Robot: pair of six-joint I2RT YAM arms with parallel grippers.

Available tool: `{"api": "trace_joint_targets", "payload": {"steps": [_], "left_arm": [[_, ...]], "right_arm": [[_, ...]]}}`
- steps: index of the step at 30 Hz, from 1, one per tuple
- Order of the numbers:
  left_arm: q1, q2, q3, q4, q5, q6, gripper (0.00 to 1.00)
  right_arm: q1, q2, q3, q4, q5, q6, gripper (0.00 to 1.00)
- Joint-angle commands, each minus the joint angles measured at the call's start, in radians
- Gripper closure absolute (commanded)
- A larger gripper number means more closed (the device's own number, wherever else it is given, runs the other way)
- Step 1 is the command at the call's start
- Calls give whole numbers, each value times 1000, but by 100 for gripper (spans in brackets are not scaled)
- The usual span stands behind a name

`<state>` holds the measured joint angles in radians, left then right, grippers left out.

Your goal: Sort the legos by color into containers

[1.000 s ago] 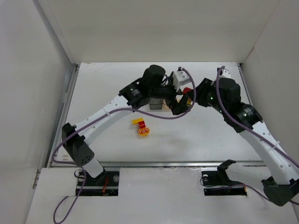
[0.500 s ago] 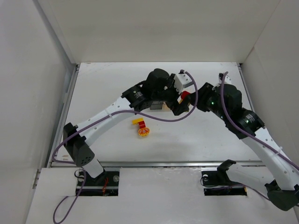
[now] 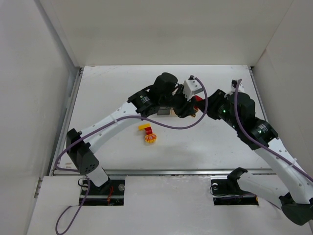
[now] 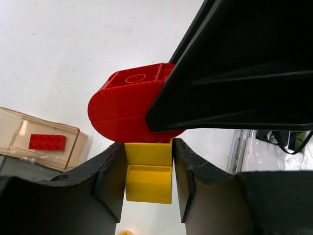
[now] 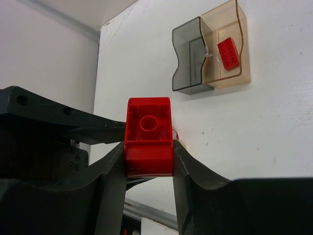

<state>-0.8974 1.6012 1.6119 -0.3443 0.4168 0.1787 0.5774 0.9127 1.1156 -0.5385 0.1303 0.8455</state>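
A glossy red half-round lego (image 4: 124,110) touches a blocky yellow lego (image 4: 149,183).

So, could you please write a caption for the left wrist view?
Left end effector grips a yellow brick below a red rounded brick; tan bin holds a flat red brick.

Top camera: you had it high above the near edge, looking down over the whole table (image 3: 107,147). Wrist cameras: close-range, opposed; both caught the red lego (image 4: 122,110) and tan bin (image 4: 73,147).
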Motion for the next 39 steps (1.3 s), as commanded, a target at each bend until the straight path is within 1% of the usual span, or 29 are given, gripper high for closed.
{"api": "trace_joint_targets", "payload": {"steps": [1,3,6,9,10,13,14,16,17,21,24,27,29,30,31,32,34,36,38,39], "left_arm": [[-5,-12,-7,34,31,28,93],[-5,-12,-7,25,31,37,100],[-5,-12,-7,16,22,47,100],[-5,-12,-39,-4,10,93,100],[-5,-21,-79,-4,-2,105,100],[-5,-41,-168,-13,-12,148,100],[-5,-41,-241,-1,-12,162,100],[-5,-41,-314,48,-38,203,100],[-5,-41,-369,63,-48,220,100],[-5,17,-450,108,-104,301,100],[-5,71,-461,108,-113,321,100],[-5,89,-492,151,-82,321,100],[-5,89,-507,171,-59,334,87],[-5,89,-521,171,-49,343,78],[-5,89,-521,171,-39,343,69],[-5,89,-521,171,-26,343,55],[-5,89,-521,171,-26,343,44],[-5,89,-521,171,-26,343,37],[-5,89,-512,171,-26,343,35],[-5,89,-483,171,-26,343,35]], "right_arm": [[10,-18,4,63,-54,17,100],[10,-18,-6,63,-63,17,100],[10,-18,-17,54,-63,17,100],[10,-31,-17,23,9,17,100],[10,-31,-17,11,61,17,100],[10,-40,10,-52,147,17,100],[10,-40,10,-67,191,3,100],[10,-18,30,-103,221,-9,100],[10,-18,30,-103,230,-22,100],[10,18,30,-115,230,-33,100],[10,18,6,-115,219,-33,100],[10,8,-20,-95,210,-33,100],[10,-3,-31,-95,210,-33,100],[10,-3,-31,-95,210,-33,100],[10,-3,-31,-95,210,-33,100],[10,-3,-31,-95,210,-33,100],[10,-12,-31,-104,210,-42,100],[10,-12,-31,-104,210,-42,100],[10,-21,-31,-104,210,-62,100],[10,-21,-31,-104,210,-71,100]]}}
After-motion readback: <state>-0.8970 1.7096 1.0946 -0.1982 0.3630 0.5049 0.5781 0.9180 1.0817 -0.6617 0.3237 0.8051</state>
